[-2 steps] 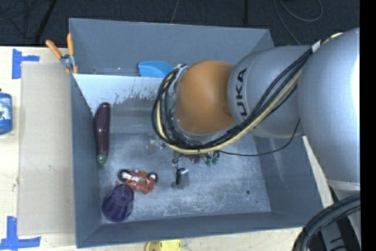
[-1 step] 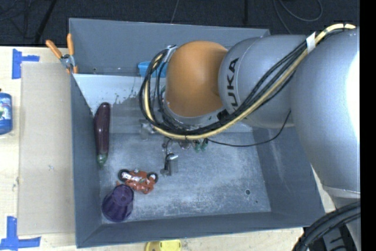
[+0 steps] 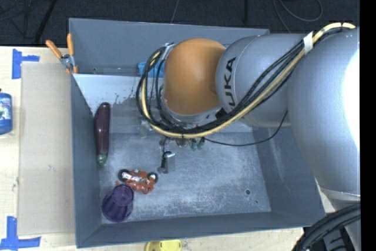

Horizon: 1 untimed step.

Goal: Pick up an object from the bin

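Currently: grey bin (image 3: 258,185), arm (image 3: 264,85) hanging over its middle. Left of the gripper (image 3: 167,164), by the wall, lies a dark purple aubergine (image 3: 102,129). Below-left: purple cup (image 3: 117,203). Just left, nearest: small red-orange toy (image 3: 140,179). Gripper spread or pressed together — cannot tell.

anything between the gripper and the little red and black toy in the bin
Nothing visible. The gripper is close by the right end of the red and black toy, bare bin floor between. The purple cup lies beyond the toy, the dark eggplant by the left wall, both off that path.
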Available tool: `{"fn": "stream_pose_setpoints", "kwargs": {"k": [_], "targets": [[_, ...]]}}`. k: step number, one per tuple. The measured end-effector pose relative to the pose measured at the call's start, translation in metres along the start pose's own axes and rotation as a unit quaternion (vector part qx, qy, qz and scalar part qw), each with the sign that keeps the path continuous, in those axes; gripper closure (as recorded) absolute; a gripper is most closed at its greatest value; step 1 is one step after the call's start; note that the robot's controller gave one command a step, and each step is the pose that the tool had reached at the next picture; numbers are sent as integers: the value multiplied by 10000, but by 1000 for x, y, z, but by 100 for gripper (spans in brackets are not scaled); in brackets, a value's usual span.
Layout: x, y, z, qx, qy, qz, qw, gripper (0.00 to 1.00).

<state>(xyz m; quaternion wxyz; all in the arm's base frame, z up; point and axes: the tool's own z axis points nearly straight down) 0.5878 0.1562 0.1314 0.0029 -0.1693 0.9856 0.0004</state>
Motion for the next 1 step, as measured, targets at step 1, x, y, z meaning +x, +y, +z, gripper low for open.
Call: {"fn": "stream_pose_setpoints", "kwargs": {"k": [1], "targets": [[31, 7, 30, -11, 32, 81, 10000, 0]]}}
